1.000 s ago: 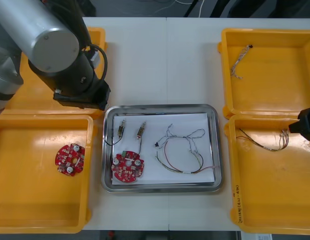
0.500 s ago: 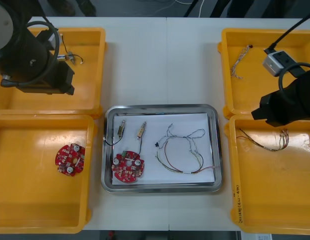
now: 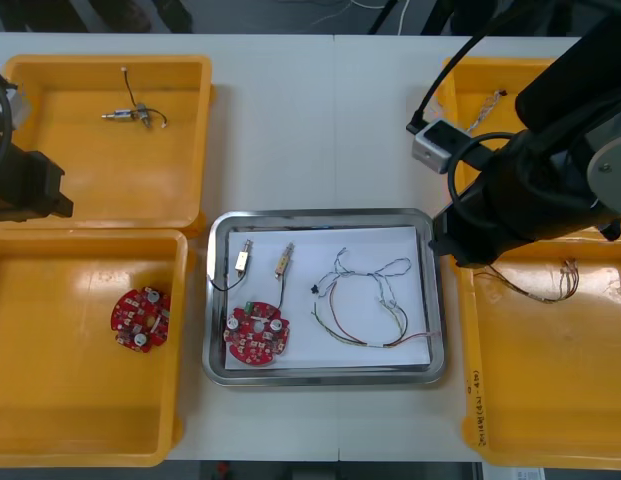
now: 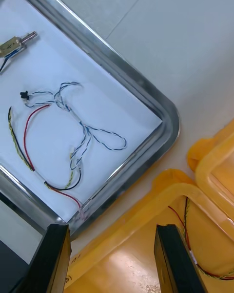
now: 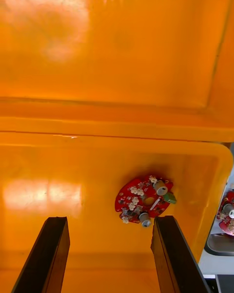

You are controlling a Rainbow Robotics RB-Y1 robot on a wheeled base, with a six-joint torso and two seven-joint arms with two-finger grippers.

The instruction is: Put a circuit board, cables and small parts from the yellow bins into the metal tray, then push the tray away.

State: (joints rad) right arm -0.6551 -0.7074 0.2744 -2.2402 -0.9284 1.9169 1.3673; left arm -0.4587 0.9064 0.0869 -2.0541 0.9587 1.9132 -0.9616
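Table [image 3: 290,120] from above. At nine o'clock we find the left gripper [image 5: 109,219] spread wide and empty over a yellow bin [image 3: 50,420] holding a circuit board [image 3: 141,318]. At centre sits the metal tray [image 3: 320,215], its long axis running nine to three. It holds a second board [image 3: 256,335], two small metal parts [image 3: 243,258] pointing toward twelve, and cables [image 4: 87,126]. At three o'clock the right gripper [image 4: 113,227], fingers apart and empty, hangs above the tray's corner and a right bin [image 3: 550,400] holding a cable [image 3: 530,293].

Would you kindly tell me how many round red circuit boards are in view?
2. One circuit board lies in the near left yellow bin; the second circuit board lies in the metal tray, in its near left corner. The right arm may hide more.
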